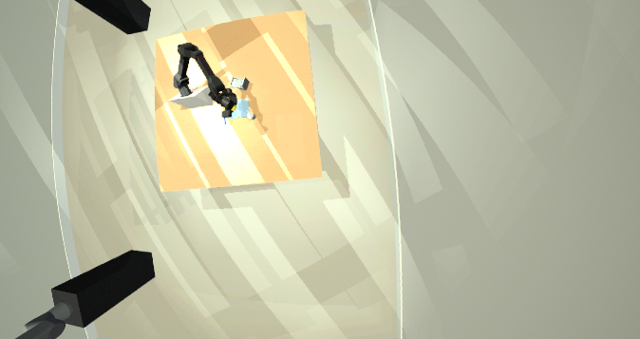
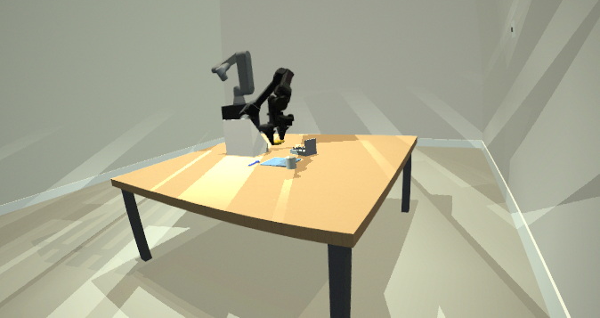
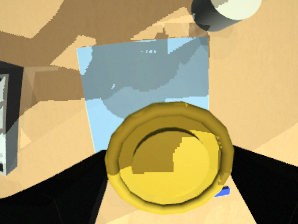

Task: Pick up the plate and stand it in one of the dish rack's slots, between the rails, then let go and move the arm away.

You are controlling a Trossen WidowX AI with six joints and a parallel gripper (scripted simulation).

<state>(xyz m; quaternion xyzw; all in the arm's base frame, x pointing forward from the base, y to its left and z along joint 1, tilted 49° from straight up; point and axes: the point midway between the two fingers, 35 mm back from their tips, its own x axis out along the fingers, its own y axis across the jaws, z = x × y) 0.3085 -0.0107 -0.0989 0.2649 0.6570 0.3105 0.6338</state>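
plate [image 1: 234, 107] [image 2: 279, 142] [image 3: 170, 157]: yellow, round, raised clear of the table [image 1: 294, 144] [image 2: 312, 193] [image 3: 265, 100]. in the wrist view it fills the lower middle of the frame, its face toward the camera.

gripper [image 1: 231, 108] [image 2: 278, 142] [image 3: 168, 155]: fingers well spread, one on each side of the plate, pinching it across its rim. black arm [image 1: 205, 67] [image 2: 267, 93] bent high at the elbow, its far end angled down to the plate, left of centre in the top view.

dish rack [image 1: 239, 83] [image 2: 310, 147] [image 3: 10, 120]: small, grey and white, at the left edge of the wrist view; in the exterior view it stands right of the plate. plate apart from it, outside the slots. rails too small to read.

light blue sheet [image 1: 242, 107] [image 2: 273, 161] [image 3: 150, 70]: flat on the table, upper middle of the wrist view, partly shaded.

pale cylinder [image 1: 251, 116] [image 2: 290, 162] [image 3: 220, 15]: by the sheet, at the upper right in the wrist view.

blue item [image 1: 225, 121] [image 2: 254, 163] [image 3: 223, 191]: slim, left of the sheet in the exterior view; partly hidden behind the plate in the wrist view.
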